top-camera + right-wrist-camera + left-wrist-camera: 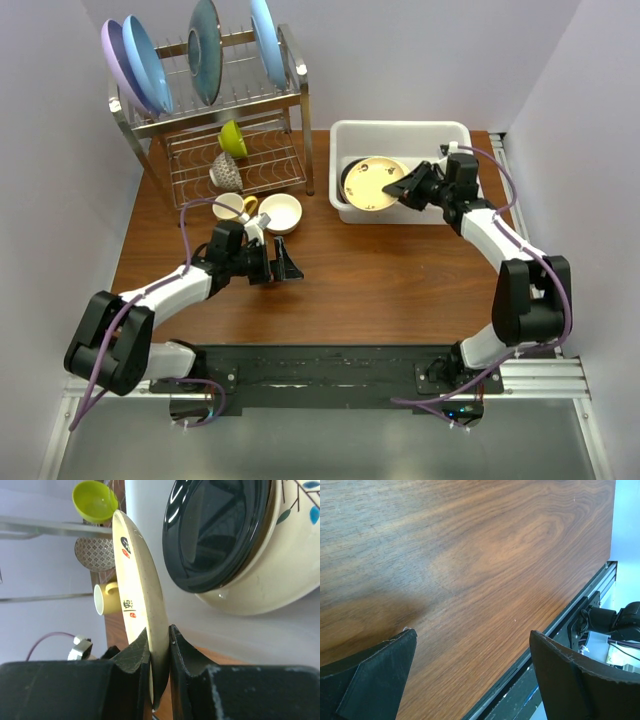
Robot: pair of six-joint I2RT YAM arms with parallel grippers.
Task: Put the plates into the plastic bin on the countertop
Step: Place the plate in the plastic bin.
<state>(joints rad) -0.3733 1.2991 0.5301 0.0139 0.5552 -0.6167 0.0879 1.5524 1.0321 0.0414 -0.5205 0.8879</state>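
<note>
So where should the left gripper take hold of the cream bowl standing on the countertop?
Probably on its rim, from above, one finger inside and one outside: the cream bowl stands upright, mouth up. Take the side away from the mug, which stands close beside it.

Bin [400, 132]: white, rectangular, rounded corners, thick rim. It stands on the far right part of the countertop [380, 290], a reddish-brown wood-grain surface.

Small cream plate [142, 595]: round, with black and red marks on one face. Its rim is clamped between the fingers of the right gripper [159, 647], and it sits over the bin interior.

Black plate [215, 530]: glossy, resting inside the teal-and-cream bowl [270, 575], which has leaf motifs. Both lie in the bin.
</note>
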